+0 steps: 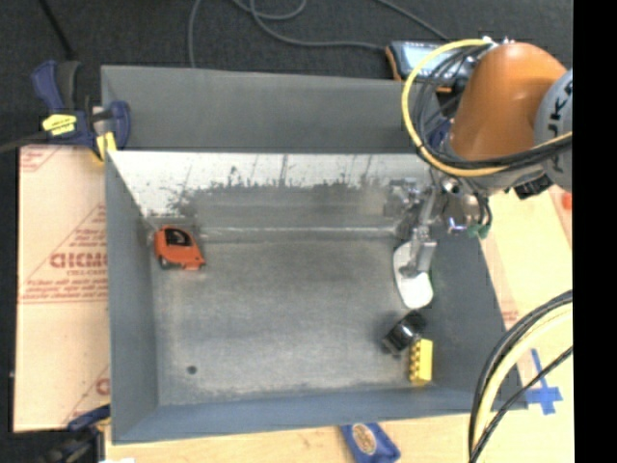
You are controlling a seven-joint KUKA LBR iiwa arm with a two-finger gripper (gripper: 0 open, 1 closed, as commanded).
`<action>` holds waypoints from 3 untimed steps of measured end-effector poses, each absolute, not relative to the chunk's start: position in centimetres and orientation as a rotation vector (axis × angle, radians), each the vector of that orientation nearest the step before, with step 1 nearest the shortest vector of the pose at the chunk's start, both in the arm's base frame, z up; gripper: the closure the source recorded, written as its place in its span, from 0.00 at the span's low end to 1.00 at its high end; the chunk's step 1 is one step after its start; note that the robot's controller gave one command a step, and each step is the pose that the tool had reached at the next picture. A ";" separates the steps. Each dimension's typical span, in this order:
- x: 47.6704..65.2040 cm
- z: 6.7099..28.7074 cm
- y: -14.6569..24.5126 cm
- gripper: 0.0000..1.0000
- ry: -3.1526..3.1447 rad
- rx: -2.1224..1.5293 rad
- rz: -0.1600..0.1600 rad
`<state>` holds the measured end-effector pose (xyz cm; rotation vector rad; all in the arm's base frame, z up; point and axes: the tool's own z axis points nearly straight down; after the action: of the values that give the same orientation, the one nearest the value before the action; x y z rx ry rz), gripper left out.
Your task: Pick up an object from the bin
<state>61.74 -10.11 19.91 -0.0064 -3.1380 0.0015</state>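
Observation:
My gripper (418, 255) hangs over the right part of the bin, near the right wall. Right at its lower end is a small white rounded thing (415, 290); whether it is gripped or lies on the floor below cannot be made out. A small black block (400, 336) lies just below that, towards the front right corner. A yellow studded brick (420, 360) rests against the black block on its front side.
An orange and black toy car (177, 247) lies at the far left of the bin floor, by the left wall. The arm with its orange cover and yellow cables comes in over the bin's right rear corner.

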 end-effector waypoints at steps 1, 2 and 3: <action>61.9 20.4 -10.1 0.00 -3.146 -0.004 0.003; 57.7 13.2 -9.2 0.00 -3.144 0.149 0.003; 52.4 15.3 -7.2 0.00 -3.137 0.166 -0.001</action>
<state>52.40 -7.22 15.32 0.1658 -3.1374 -0.0005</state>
